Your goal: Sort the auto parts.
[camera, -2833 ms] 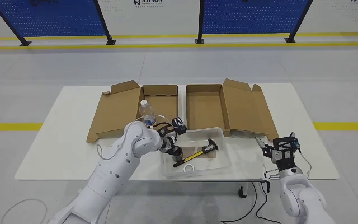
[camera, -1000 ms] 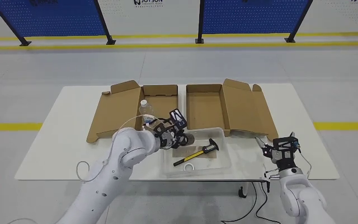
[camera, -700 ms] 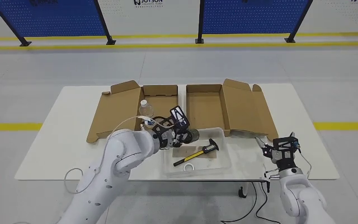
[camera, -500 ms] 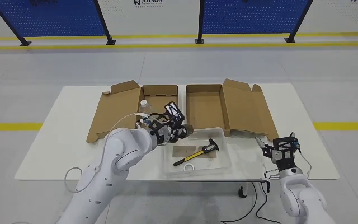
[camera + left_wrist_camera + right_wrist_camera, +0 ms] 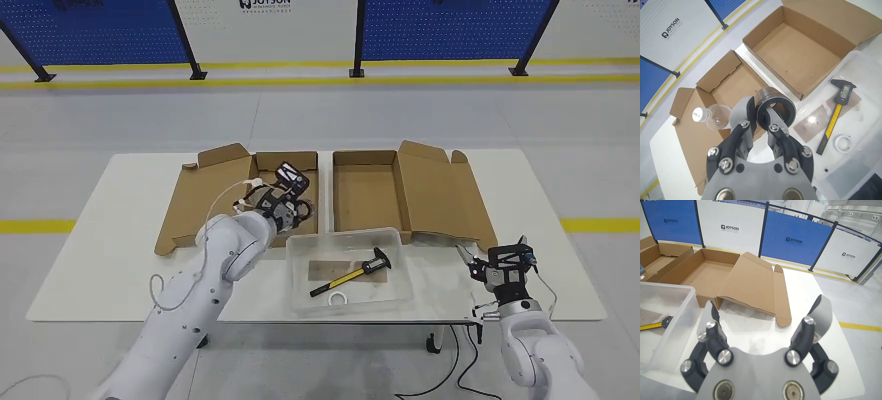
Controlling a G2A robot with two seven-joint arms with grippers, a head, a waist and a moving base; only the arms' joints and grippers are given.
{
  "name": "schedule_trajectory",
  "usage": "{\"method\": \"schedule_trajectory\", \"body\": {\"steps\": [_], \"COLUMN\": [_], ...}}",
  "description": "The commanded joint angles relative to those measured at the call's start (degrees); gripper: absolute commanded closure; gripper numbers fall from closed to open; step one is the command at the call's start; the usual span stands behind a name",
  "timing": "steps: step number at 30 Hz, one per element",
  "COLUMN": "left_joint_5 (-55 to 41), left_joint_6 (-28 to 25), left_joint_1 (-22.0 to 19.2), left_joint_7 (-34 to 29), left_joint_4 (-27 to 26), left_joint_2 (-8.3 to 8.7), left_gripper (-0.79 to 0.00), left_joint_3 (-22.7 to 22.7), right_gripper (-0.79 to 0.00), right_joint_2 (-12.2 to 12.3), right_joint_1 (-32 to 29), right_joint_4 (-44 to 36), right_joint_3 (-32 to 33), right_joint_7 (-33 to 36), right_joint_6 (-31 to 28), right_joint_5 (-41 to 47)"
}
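Over the left open brown cardboard box (image 5: 272, 176), at the far left of the white table (image 5: 110, 250), the left gripper (image 5: 761, 111) hangs clamped on a short metal bearing ring with a black rim (image 5: 775, 111). One finger sits inside the bore and the other presses on the outer wall. The ring is clear of the box floor, but how high cannot be judged. Just beside it stands a clear plastic bottle with a white cap (image 5: 715, 117), its lower half hidden behind the gripper finger.

To the right lies a second open brown cardboard box (image 5: 365, 195), its lid folded out flat toward the right. Nearer, between the two arms, is a clear plastic bin (image 5: 350, 235). It holds a black and yellow digital caliper (image 5: 350, 275) lying aslant, a small white ring (image 5: 338, 298) just beside the caliper's near end, and a flat greyish-brown sheet (image 5: 325, 268) partly under the caliper. A tiny dark speck on the bin floor is too small to make out.

At the near right corner of the table the right gripper (image 5: 765, 303) has its fingers wide apart and empty. From its wrist the bin's wall blurs the caliper, cut off at the edge.
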Motion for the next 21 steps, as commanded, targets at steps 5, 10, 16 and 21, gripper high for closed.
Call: {"method": "schedule_trajectory", "body": {"steps": [5, 10, 16, 21], "left_joint_5": [0.42, -0.07, 0.06, -0.68], "left_joint_6": [1.22, -1.19, -1.52, -1.27], "left_joint_1": [-3.31, -5.61, -7.47, -8.96], "left_joint_7": [-1.25, -0.9, -0.97, -1.16], "left_joint_4": [5.33, 10.77, 15.4, 18.8], "left_joint_2": [-1.0, -1.6, -2.23, -2.87], "left_gripper": [0.0, 0.0, 0.0, 0.0], "left_joint_3": [2.62, 4.14, 5.26, 6.09], "right_gripper": [-0.785, -0.785, -0.785, -0.785], "right_joint_2": [0.0, 0.0, 0.0, 0.0], "right_joint_1": [0.0, 0.0, 0.0, 0.0], "right_joint_4": [0.0, 0.0, 0.0, 0.0], "right_joint_3": [0.0, 0.0, 0.0, 0.0], "right_joint_7": [0.0, 0.0, 0.0, 0.0], "right_joint_6": [0.0, 0.0, 0.0, 0.0], "right_joint_5": [0.0, 0.0, 0.0, 0.0]}}
